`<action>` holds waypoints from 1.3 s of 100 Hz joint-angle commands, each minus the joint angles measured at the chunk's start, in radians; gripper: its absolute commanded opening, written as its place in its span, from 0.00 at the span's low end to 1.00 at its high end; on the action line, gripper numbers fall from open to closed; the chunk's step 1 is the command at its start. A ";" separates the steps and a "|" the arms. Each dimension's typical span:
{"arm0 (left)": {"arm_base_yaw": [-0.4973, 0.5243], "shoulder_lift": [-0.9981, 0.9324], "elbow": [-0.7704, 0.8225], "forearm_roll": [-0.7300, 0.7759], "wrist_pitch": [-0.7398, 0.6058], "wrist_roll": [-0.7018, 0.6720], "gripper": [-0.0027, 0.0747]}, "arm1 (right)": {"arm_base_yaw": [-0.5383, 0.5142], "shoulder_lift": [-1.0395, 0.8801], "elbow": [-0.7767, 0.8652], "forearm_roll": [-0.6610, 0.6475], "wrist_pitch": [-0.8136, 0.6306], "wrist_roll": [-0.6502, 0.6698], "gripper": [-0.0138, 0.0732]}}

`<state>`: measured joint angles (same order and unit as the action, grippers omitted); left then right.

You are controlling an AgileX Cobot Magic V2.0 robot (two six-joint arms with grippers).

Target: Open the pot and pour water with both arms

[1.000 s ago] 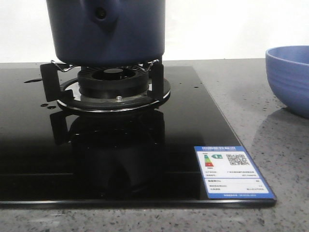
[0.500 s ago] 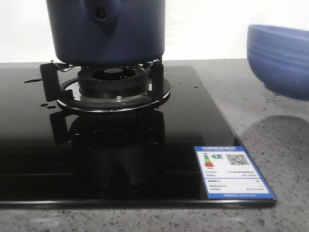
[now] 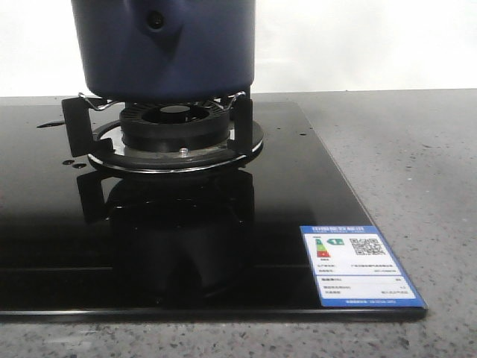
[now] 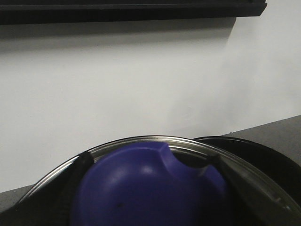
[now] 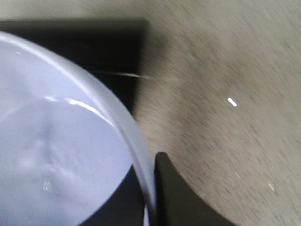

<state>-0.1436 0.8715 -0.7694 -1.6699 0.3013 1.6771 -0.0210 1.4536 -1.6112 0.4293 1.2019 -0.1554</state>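
Pot (image 3: 164, 48): on the burner (image 3: 175, 127). Bowl (image 5: 56, 146): water-filled, carried beside the right finger (image 5: 176, 197), above hob (image 3: 179, 246) and counter; pot unseen there. Grip on either arm: cannot tell.

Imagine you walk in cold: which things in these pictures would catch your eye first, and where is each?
The pot fills the top of the front view, sitting on the burner of a glossy black hob. A bright label marks the hob's near right corner. In the right wrist view, a pale bowl looms large over the hob edge and grey counter.
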 commanded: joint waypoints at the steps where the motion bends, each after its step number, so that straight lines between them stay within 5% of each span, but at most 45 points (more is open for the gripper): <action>1: -0.006 -0.018 -0.035 -0.041 0.014 -0.012 0.28 | 0.035 0.008 -0.127 0.046 -0.011 0.021 0.09; 53: -0.006 -0.023 -0.035 -0.041 0.016 -0.012 0.28 | 0.342 0.302 -0.566 -0.283 0.020 0.142 0.09; 79: -0.006 -0.023 -0.035 -0.041 0.016 -0.012 0.28 | 0.429 0.345 -0.579 -0.429 -0.134 0.165 0.09; 130: -0.006 -0.023 -0.035 -0.041 0.014 -0.012 0.28 | 0.584 0.401 -0.579 -0.933 -0.320 0.256 0.09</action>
<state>-0.1436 0.8642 -0.7694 -1.6699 0.3013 1.6771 0.5501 1.9000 -2.1541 -0.3776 0.9611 0.0777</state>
